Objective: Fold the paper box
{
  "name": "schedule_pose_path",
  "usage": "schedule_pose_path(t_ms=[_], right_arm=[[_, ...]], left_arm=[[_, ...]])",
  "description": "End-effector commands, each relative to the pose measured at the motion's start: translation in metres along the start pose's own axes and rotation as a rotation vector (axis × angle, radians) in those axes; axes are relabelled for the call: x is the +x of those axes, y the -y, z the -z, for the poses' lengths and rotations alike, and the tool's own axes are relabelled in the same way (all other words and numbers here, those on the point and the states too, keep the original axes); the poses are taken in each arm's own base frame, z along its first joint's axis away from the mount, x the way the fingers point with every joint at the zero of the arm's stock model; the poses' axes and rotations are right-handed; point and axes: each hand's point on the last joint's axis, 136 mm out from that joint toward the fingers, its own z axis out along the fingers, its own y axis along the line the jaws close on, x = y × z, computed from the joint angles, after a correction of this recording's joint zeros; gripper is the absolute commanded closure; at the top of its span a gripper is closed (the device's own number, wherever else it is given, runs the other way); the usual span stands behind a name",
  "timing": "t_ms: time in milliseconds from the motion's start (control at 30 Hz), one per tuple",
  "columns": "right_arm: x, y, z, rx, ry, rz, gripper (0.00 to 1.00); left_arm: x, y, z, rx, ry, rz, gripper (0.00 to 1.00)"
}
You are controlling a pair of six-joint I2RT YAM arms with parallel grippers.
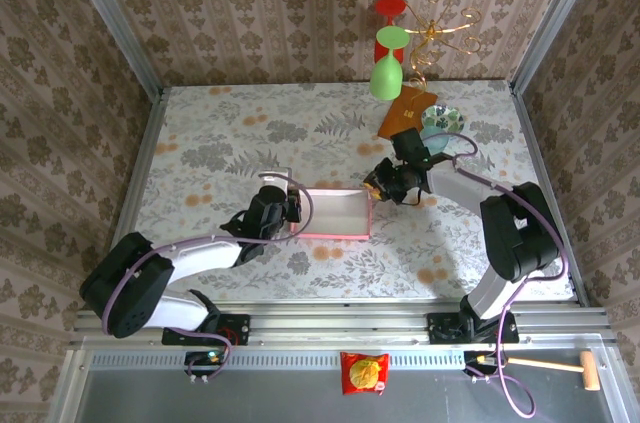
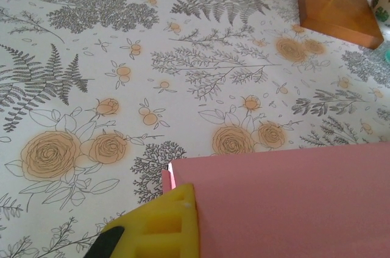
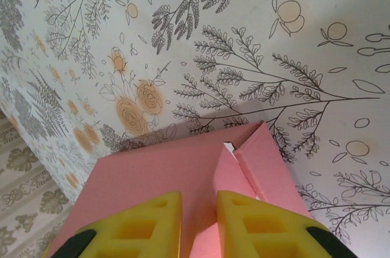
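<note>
In the top view the paper box (image 1: 335, 215) lies on the table (image 1: 200, 143), just below the middle of the frame. The left gripper (image 1: 293, 210) meets its left edge, and the right gripper (image 1: 373, 189) meets its upper right corner. Up and to the right of the box is a stand (image 1: 405, 113), with a dish (image 1: 443, 121) just beside it on the right. Below the table's near edge, a packet (image 1: 364, 373) lies at bottom centre and a mallet (image 1: 540, 365) at bottom right. In the right wrist view, a flap of the box stands between the two fingers (image 3: 152, 224).
</note>
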Motion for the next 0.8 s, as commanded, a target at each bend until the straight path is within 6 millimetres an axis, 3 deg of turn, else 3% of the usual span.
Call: schedule_pose_path(t_ms=[0,367,633,767], right_arm=[[0.008,-0.001,0.000,-0.060,-0.005,0.085,0.78],[0.011,0.010,0.001,-0.096,0.031,0.140,0.80],[0.013,0.022,0.008,-0.062,0.068,0.225,0.81],[0.016,0.029,0.003,-0.047,0.070,0.237,0.82]], left_arm=[[0.036,0.011,0.002,0.070,-0.091,0.008,1.00],[0.064,0.010,0.008,0.077,-0.137,0.025,0.96],[0.066,0.008,0.021,0.062,-0.172,0.048,0.55],[0.067,0.009,0.034,0.079,-0.195,0.073,0.48]])
